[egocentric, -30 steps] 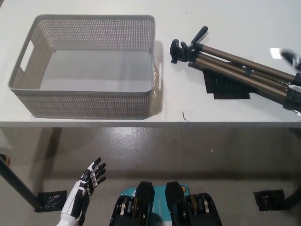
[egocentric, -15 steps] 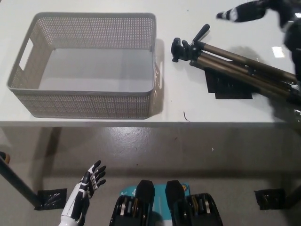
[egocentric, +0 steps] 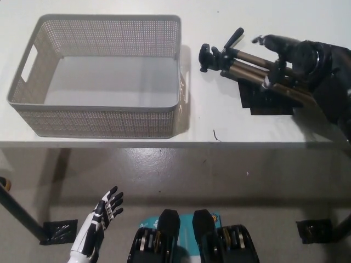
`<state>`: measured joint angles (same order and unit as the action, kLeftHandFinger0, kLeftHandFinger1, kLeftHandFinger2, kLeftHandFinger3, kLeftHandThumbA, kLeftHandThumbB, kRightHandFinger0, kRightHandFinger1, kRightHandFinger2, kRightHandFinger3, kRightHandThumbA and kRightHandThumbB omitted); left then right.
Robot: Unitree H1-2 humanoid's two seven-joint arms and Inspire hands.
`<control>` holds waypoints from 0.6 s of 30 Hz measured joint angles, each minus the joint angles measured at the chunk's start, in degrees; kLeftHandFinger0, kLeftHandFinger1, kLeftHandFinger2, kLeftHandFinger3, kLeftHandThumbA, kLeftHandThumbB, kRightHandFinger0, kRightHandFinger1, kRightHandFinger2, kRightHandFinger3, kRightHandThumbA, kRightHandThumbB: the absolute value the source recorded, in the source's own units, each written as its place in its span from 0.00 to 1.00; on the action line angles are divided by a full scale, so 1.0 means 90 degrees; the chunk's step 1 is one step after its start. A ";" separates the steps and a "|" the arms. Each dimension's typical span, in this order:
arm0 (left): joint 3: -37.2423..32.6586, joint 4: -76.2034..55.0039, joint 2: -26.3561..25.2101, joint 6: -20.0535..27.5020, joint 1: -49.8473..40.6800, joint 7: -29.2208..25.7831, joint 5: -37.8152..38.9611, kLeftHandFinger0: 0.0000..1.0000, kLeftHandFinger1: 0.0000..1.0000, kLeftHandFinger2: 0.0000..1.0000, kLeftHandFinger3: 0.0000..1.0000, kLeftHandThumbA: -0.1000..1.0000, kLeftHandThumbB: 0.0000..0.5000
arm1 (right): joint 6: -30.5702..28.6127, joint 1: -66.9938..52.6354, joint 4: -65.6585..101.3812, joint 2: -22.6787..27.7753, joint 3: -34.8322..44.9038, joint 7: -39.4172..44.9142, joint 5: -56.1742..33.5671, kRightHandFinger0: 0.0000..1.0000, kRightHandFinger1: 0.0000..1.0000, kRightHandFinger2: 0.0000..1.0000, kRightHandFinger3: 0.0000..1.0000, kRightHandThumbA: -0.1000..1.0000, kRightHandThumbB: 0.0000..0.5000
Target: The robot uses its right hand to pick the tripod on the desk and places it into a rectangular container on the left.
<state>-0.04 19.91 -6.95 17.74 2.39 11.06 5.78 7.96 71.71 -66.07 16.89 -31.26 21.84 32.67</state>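
One folded bronze-legged tripod with a black head (egocentric: 241,61) lies flat on the white desk (egocentric: 219,123), right of the container. Its long axis runs left to right, dipping slightly toward the right, with the head pointing at the container. The black right hand (egocentric: 288,57) sits over the legs, fingers spread and not clasping them. One empty grey perforated rectangular container (egocentric: 101,118) stands well left. The white left hand (egocentric: 101,219) hangs open below the desk edge.
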 measured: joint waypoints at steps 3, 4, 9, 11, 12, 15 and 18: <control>0.0002 0.0028 -0.0004 0.0044 -0.0007 0.0034 0.0013 1.00 1.00 1.00 1.00 1.00 1.00 | -0.0006 0.0075 -0.0499 -0.0038 -0.0291 -0.0038 0.0152 1.00 1.00 1.00 1.00 1.00 0.94; 0.0002 0.0033 -0.0007 0.0061 -0.0015 0.0053 0.0016 1.00 1.00 1.00 1.00 1.00 1.00 | -0.0004 0.0075 -0.0620 -0.0051 -0.0375 -0.0054 0.0193 1.00 1.00 1.00 1.00 1.00 0.92; 0.0014 0.0023 -0.0015 0.0087 -0.0042 0.0087 0.0017 1.00 1.00 1.00 1.00 1.00 1.00 | 0.0005 0.0069 -0.1148 -0.0063 -0.0745 -0.0219 0.0401 1.00 1.00 1.00 1.00 1.00 0.87; 0.0020 0.0021 -0.0020 0.0087 -0.0043 0.0095 0.0017 1.00 1.00 1.00 1.00 1.00 1.00 | 0.0005 0.0062 -0.1302 -0.0063 -0.0821 -0.0284 0.0444 1.00 1.00 1.00 1.00 1.00 0.89; 0.0020 0.0022 -0.0024 0.0088 -0.0043 0.0098 0.0017 1.00 1.00 1.00 1.00 1.00 1.00 | 0.0011 0.0044 -0.1363 -0.0059 -0.0821 -0.0321 0.0446 1.00 1.00 1.00 1.00 1.00 0.89; 0.0019 0.0030 -0.0043 0.0102 -0.0035 0.0112 0.0016 1.00 1.00 1.00 1.00 1.00 1.00 | 0.0008 -0.0013 -0.1440 -0.0057 -0.0761 -0.0446 0.0429 1.00 1.00 1.00 1.00 1.00 0.98; 0.0019 0.0038 -0.0058 0.0109 -0.0021 0.0118 0.0015 1.00 1.00 1.00 1.00 1.00 1.00 | 0.0004 -0.0081 -0.1491 -0.0067 -0.0551 -0.0578 0.0375 1.00 1.00 1.00 1.00 0.77 0.80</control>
<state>0.13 20.25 -7.47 18.72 2.19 12.12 5.91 7.99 70.98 -79.49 16.29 -36.22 16.64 36.05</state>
